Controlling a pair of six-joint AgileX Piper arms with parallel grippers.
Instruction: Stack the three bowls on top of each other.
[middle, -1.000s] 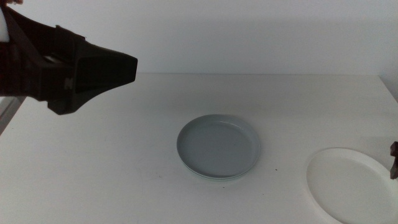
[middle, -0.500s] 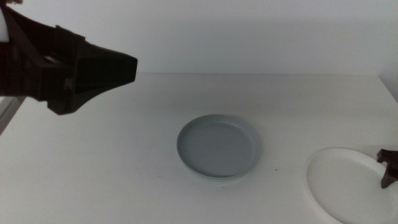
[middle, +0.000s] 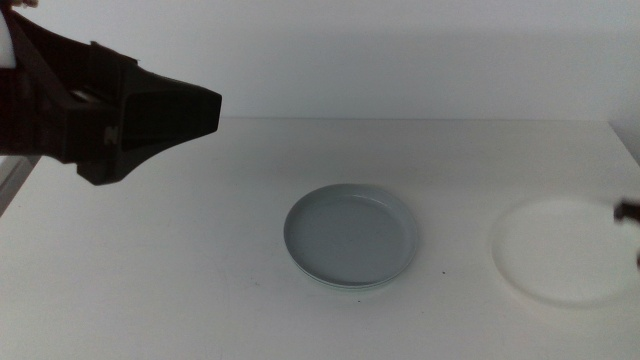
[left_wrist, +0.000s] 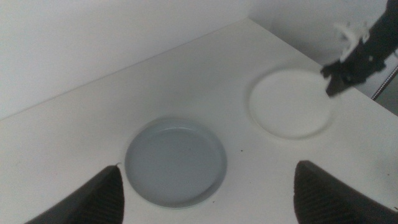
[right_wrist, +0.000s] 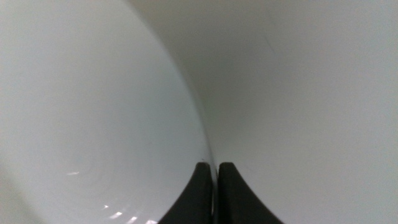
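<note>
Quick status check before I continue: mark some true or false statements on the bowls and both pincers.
1. The right pincer is shut on the white bowl's rim. True.
2. The white bowl sits on the grey-blue bowl. False: it is apart from it, to the right in the middle view.
3. The left pincer holds a bowl. False: it is open above the table, holding nothing.
4. The grey-blue bowl sits on a paler one beneath it. True.

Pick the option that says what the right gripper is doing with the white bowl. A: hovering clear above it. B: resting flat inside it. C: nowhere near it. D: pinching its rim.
D: in the right wrist view the right gripper has its jaws closed on the rim of the white bowl.
</note>
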